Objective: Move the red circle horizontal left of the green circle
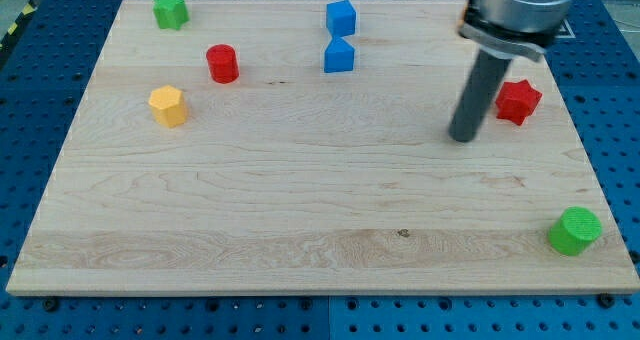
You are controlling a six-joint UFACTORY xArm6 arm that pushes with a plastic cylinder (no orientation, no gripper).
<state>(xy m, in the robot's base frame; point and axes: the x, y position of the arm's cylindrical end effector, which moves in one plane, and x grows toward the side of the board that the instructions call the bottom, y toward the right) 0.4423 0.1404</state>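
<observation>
The red circle (pixel 222 63) stands at the upper left of the wooden board. The green circle (pixel 575 230) stands at the lower right corner, near the board's edge. My tip (pixel 462 138) rests on the board right of centre, just left of and below the red star (pixel 518 101). It is far to the right of the red circle and well above and left of the green circle. It touches no block.
A green star (pixel 171 10) sits at the top left corner. A yellow hexagon (pixel 168 106) lies below and left of the red circle. Two blue blocks (pixel 341 18) (pixel 339 55) stand at top centre. The board (pixel 300 210) lies on a blue perforated table.
</observation>
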